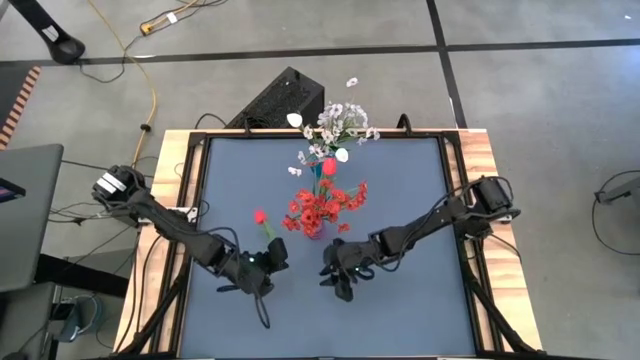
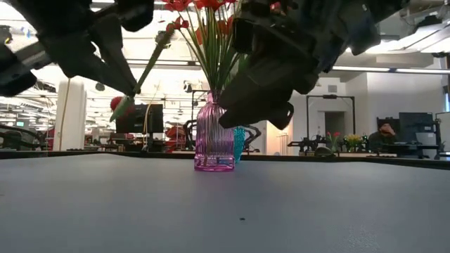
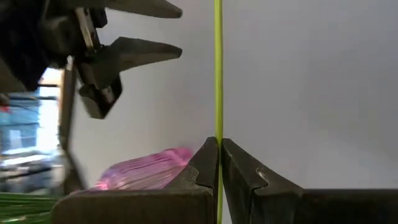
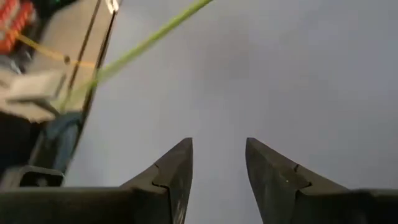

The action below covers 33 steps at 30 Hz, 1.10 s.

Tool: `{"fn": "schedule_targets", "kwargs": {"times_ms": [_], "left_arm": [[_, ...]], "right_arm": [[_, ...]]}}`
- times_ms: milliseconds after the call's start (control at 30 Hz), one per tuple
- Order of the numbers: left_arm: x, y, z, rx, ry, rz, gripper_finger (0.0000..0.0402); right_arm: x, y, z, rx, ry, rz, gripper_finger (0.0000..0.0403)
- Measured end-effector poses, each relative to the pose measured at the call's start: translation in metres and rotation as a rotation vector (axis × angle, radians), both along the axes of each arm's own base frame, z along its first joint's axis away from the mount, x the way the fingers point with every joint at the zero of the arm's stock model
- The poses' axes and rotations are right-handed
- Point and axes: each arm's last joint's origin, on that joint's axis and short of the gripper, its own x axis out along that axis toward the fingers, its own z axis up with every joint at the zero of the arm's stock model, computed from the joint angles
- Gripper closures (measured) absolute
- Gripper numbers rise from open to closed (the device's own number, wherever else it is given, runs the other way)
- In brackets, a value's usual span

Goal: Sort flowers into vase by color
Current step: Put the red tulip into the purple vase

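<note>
A red flower on a thin green stem hangs above the grey table, left of the pink vase, with my left gripper shut on the stem. The pink vase holds several red flowers. Behind it stands a blue vase with white flowers. My right gripper stands open and empty above the table, near the pink vase's near right side. My left gripper pinches the green stem between its two fingertips, a short way from the red bloom. The fingers slant down from the table's near left and lie across the stem. The flower is lifted clear of the table and tilted, bloom end lowest.
A black box sits just beyond the table's far edge. A wooden frame borders the mat. Bare mat lies along the near edge and to the right of the vases.
</note>
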Motion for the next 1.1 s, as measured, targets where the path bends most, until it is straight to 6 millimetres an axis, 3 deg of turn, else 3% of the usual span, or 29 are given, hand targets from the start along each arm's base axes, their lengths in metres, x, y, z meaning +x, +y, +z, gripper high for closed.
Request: {"fn": "schedule_targets", "kwargs": {"times_ms": [233,467,667,1100], "left_arm": [[0.001,-0.007,-0.016,0.315,-0.001,-0.016,0.0401],[0.015,-0.010,-0.033,0.632,-0.053,0.061,0.0401],[0.020,-0.013,-0.028,0.639,-0.105,0.060,0.0401],[0.024,-0.014,-0.024,0.635,-0.152,0.073,0.0401]], "right_arm": [[0.012,-0.009,0.015,0.182,-0.125,-0.182,0.0227],[0.015,-0.019,0.016,0.219,-0.139,-0.284,0.0222],[0.014,-0.016,0.015,0.123,-0.160,-0.296,0.0219],[0.013,-0.016,0.013,0.100,-0.134,-0.300,0.0223]]}}
